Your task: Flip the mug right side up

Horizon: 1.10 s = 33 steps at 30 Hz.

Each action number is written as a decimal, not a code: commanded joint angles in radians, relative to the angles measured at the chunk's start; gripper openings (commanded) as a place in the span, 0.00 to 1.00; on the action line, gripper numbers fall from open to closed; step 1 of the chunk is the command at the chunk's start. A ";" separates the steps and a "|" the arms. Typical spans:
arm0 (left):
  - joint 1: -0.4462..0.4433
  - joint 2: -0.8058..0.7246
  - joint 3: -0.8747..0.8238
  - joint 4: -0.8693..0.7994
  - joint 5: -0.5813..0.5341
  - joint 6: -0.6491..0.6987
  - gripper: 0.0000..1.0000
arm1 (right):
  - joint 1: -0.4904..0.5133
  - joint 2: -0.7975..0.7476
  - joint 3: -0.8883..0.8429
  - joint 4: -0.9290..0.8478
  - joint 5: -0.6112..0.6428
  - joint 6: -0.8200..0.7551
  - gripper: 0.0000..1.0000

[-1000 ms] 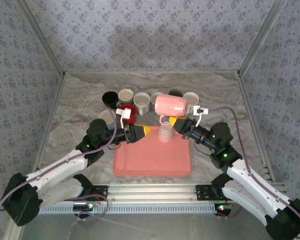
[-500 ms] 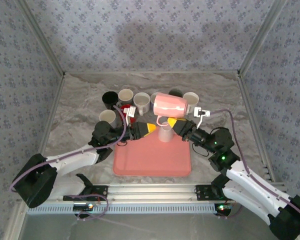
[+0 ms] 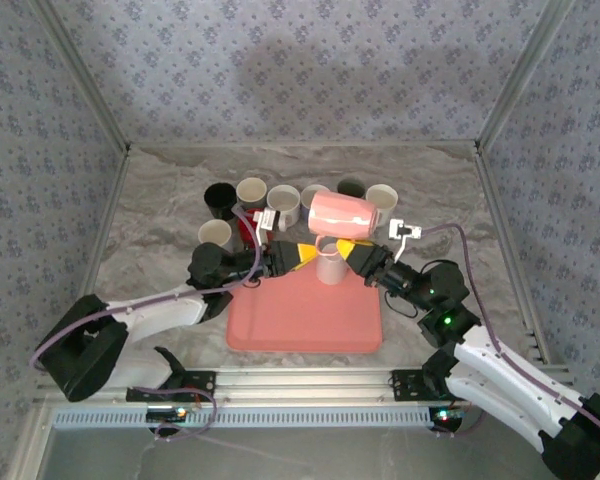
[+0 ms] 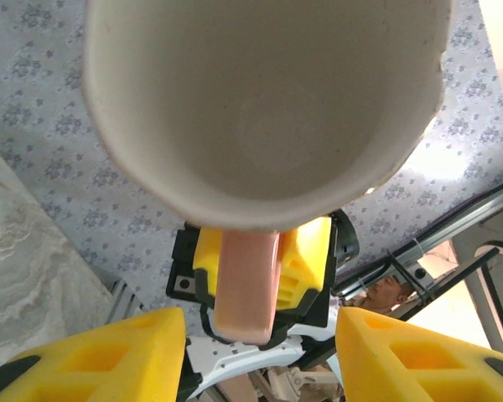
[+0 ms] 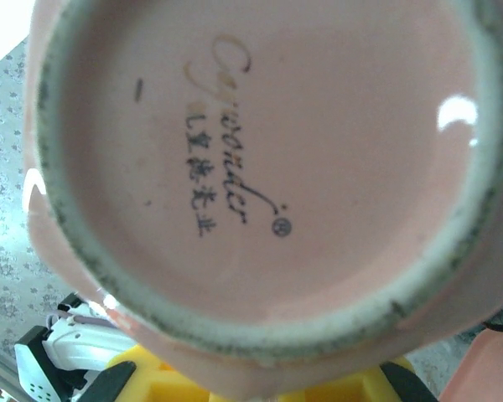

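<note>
The pink mug (image 3: pixel 342 212) is up in the air over the far edge of the pink tray (image 3: pixel 300 325). It lies on its side, so it is not upside down, but it is not the right way up yet. I think the job is about halfway done. The right gripper (image 3: pixel 352 249) is pinched tight on the mug's handle (image 4: pixel 247 289), and the handle sticks out sideways from the mug. In the right wrist view the flat bottom of the mug, with its printed writing, faces the camera. In the left wrist view the open mouth of the mug faces the camera, and you can look right inside it. The left gripper (image 3: pixel 300 254) sits close to that open end. Its yellow fingers (image 4: pixel 92 356) are spread apart and hold nothing. A pale cup (image 3: pixel 330 263) stands on the tray just under the mug, and more cups (image 3: pixel 270 200) stand in a row at the back of the table (image 3: pixel 160 200). Next, I think the mug needs one more turn, so its mouth points up. The left gripper could take the rim to help. Then the mug has to come down gently on a bare spot, not on the pale cup.
</note>
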 commanded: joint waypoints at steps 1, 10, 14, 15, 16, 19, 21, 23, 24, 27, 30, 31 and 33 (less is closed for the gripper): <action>-0.022 0.035 0.048 0.158 -0.009 -0.037 0.49 | 0.007 -0.023 0.019 0.115 0.028 -0.016 0.00; -0.038 0.061 0.060 0.158 -0.018 -0.022 0.35 | 0.016 -0.023 0.007 0.114 0.029 -0.019 0.00; -0.037 0.070 0.068 0.158 -0.021 -0.022 0.33 | 0.023 -0.022 0.002 0.114 0.033 -0.020 0.00; -0.037 0.074 0.071 0.158 -0.022 -0.023 0.33 | 0.027 -0.024 -0.001 0.114 0.036 -0.020 0.00; -0.038 0.077 0.073 0.158 -0.022 -0.024 0.34 | 0.030 -0.023 -0.002 0.113 0.040 -0.021 0.00; -0.038 0.083 0.080 0.158 -0.023 -0.022 0.34 | 0.037 -0.022 -0.010 0.120 0.045 -0.023 0.00; -0.037 0.085 0.084 0.158 -0.024 -0.021 0.32 | 0.043 -0.021 -0.014 0.121 0.048 -0.024 0.00; -0.038 0.086 0.087 0.158 -0.024 -0.021 0.28 | 0.047 -0.019 -0.016 0.123 0.050 -0.025 0.00; -0.037 0.086 0.089 0.158 -0.023 -0.021 0.25 | 0.050 -0.018 -0.019 0.123 0.050 -0.026 0.00; -0.038 0.087 0.091 0.158 -0.020 -0.017 0.11 | 0.058 -0.011 -0.023 0.130 0.052 -0.029 0.00; -0.037 0.083 0.090 0.158 -0.016 -0.013 0.00 | 0.068 -0.005 -0.028 0.132 0.058 -0.031 0.00; -0.038 0.081 0.090 0.159 -0.016 -0.012 0.00 | 0.070 -0.002 -0.030 0.132 0.059 -0.033 0.00; -0.039 0.077 0.087 0.158 -0.015 -0.009 0.00 | 0.074 0.000 -0.030 0.123 0.063 -0.037 0.00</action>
